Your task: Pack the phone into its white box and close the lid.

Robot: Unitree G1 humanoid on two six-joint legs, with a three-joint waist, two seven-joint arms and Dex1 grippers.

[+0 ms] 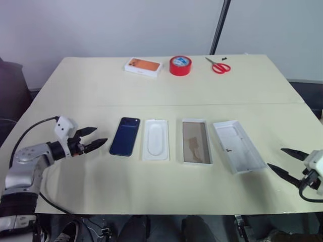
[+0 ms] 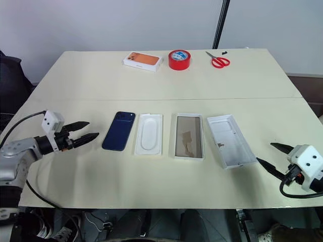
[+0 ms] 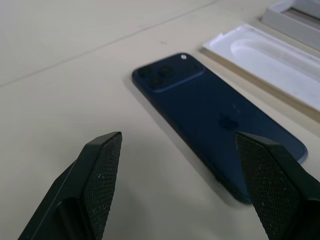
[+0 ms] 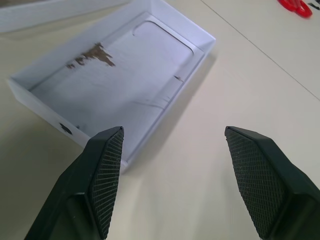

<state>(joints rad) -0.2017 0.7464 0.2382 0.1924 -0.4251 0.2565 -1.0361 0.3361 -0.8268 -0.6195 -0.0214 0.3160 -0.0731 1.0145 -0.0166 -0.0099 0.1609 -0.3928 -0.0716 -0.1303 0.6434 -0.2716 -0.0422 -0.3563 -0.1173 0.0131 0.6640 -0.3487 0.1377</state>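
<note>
A wide, pale cream tabletop [image 1: 166,191] carries everything, with the packing pieces laid out in one neat row across its middle, as if arranged so each can be reached in turn. None of them touch.

At the robot's right end of the row sits the lid [image 1: 238,146], a deep all-white shell lying open side up and angled slightly. Next to it is the white box [image 1: 196,141], a shallow tray with a grey-brown floor, empty and waiting for the phone. Then comes a flat white insert [image 1: 155,139] with an oval hollow. At the left end lies the phone [image 1: 124,136], dark navy, glossy back up, its camera cluster at the far corner.

The left gripper [image 1: 92,139] hovers just beside the phone, pointing toward it with its two black fingers spread apart and holding nothing. This looks like a line-up for the first pick. The right gripper [image 2: 272,158] waits near the tabletop's front edge, close to the lid, also spread wide and empty, probably placed to handle the lid later.

Along the far edge, well apart from the row, are an orange-topped white carton [image 1: 144,66], a roll of red tape [image 1: 180,65] and red-handled scissors [image 1: 219,65]. They appear to play no part in the packing.
</note>
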